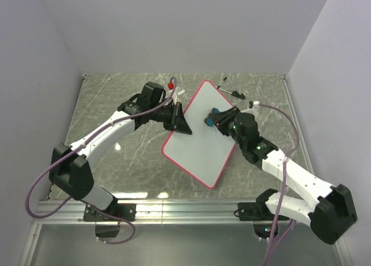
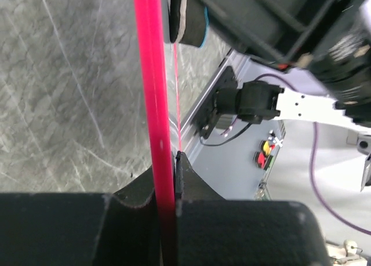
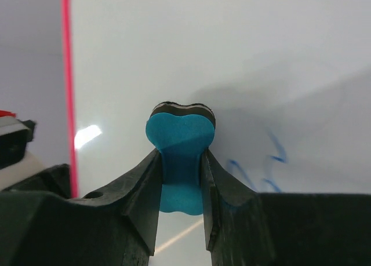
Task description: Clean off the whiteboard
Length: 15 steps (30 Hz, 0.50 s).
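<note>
Whiteboard [image 1: 200, 141] sits slantwise in the middle of the marbled desk [image 1: 110, 104] in the top view, between the two arms. The left tool [image 1: 181, 125] is closed on its left edge, and the right tool [image 1: 212, 120] is over the upper part of its face, gripping a blue eraser [image 1: 208, 117] that meets the white surface. A dark, thin-legged object lies just beyond the board's far corner. In the left wrist view the board shows edge-on as a thin pink frame [image 2: 153, 104] running top to bottom. The left tool [image 2: 168, 170] clamps that frame between its black fingers [image 2: 184, 176], with the desk on the left of it and the eraser's dark pad [image 2: 188, 19] against the board's right side near the top. In the right wrist view the board [image 3: 232, 51] fills the background, its pink frame [image 3: 68, 75] at the left. The right tool [image 3: 180, 161] pinches the eraser [image 3: 179, 135], whose layered pad presses on the surface, and faint blue handwriting [image 3: 269, 161] lies just to the right of the fingers.
</note>
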Motion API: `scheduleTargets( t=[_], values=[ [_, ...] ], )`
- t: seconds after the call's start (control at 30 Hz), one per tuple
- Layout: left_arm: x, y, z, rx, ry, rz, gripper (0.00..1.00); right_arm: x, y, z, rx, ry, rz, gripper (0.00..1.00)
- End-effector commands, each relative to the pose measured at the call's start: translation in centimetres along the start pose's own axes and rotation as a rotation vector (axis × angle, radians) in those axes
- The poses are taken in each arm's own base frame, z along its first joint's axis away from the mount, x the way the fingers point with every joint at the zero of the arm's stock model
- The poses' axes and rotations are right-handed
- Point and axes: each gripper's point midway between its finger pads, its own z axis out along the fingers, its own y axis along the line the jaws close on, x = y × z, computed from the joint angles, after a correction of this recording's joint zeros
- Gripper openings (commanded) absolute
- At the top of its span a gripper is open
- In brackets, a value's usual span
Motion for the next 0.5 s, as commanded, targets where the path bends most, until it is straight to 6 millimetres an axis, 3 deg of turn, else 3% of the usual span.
scheduleTargets(
  t=[0.0,0.03,0.1,0.13,0.23,0.37,0.47],
  values=[
    [-3.6,-9.9,-4.3,0.264,-0.152,0.245,0.0,0.2,-5.4,-1.6,0.139,-0.042,-0.043,0.0],
    [-3.8,-10.5,-4.7,0.267,-0.164,0.259,0.0,0.9,-7.6,-2.0,0.177,-0.036,-0.049,0.0],
    [-3.9,-11.1,-5.2,0.274,-0.169,0.267,0.0,1.2,-8.7,-2.9,0.176,-0.036,-0.045,0.0],
    [-4.0,-11.8,-5.8,0.282,-0.18,0.28,0.0,2.0,-10.5,-3.2,0.205,-0.021,-0.046,0.0],
    [-4.0,-13.3,-6.9,0.308,-0.188,0.299,0.0,3.2,-12.8,-4.1,0.225,0.003,-0.026,0.0],
    [-3.4,-15.1,-8.1,0.334,-0.18,0.321,0.0,2.7,-12.8,-4.5,0.211,-0.032,0.0,0.0],
    [-2.1,-16.0,-8.2,0.349,-0.15,0.333,0.0,1.4,-10.1,-3.9,0.169,-0.06,-0.002,0.0]
  ],
)
